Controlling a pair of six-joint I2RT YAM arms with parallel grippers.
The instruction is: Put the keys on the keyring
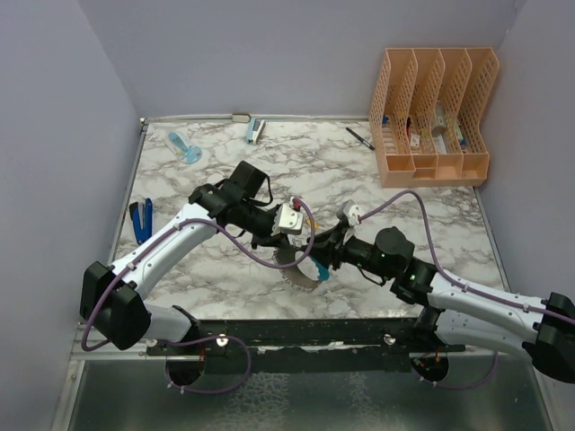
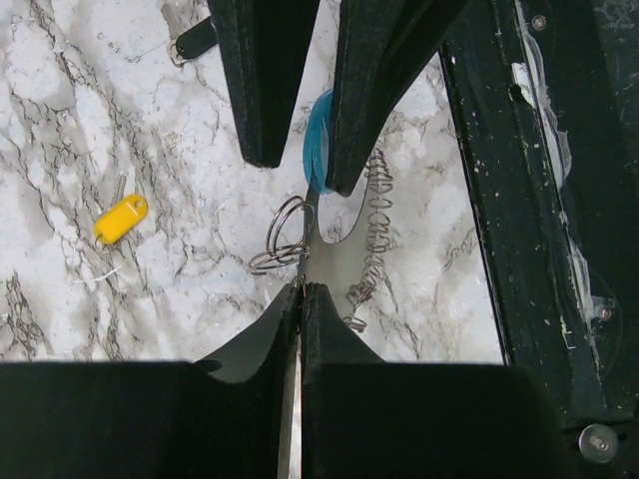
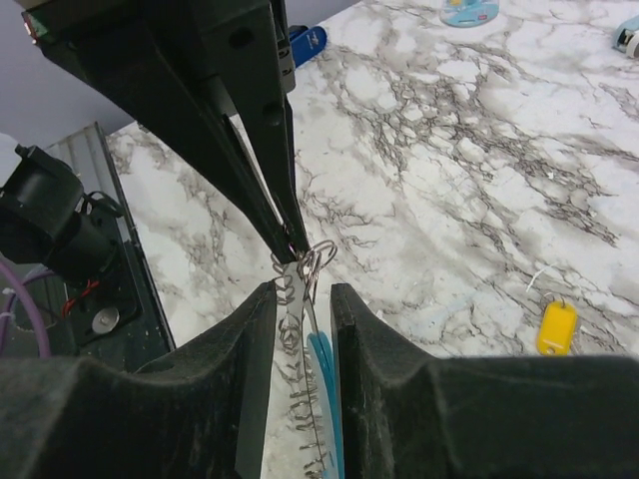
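The keyring (image 1: 301, 271) is up off the marbled surface (image 1: 422, 229), right in the middle where the two arms meet. It hangs edge-on in both wrist views, with the long way of the loop running from one hand to the other. The left hand (image 2: 301, 291) is pressed together on the thin gray band, pinching it right by the little wire split rings (image 2: 283, 238). The right hand (image 3: 303, 291) is spread a bit. Its fingers straddle the light-blue section (image 2: 318, 140) with a gap showing, so I'd say it isn't really clamping anything.

The yellow key (image 2: 121, 219) lies loose on the surface, well apart from both hands. It's off to the left of the pinch in the left wrist view and low right in the right wrist view. It lies diagonally, tag end toward the hands and a thin metal bit poking out the far end. There's also a small dark piece (image 2: 197, 38) at the top edge of the left wrist view. That could be the black key, but I honestly can't tell.

My guess is the right hand is the one to go fetch, since it's loose while the left holds the ring. Neither key is on the ring yet.

Can't read any writing or brands anywhere, and the stuff in the orange file rack (image 1: 436, 112) is too small to make out.
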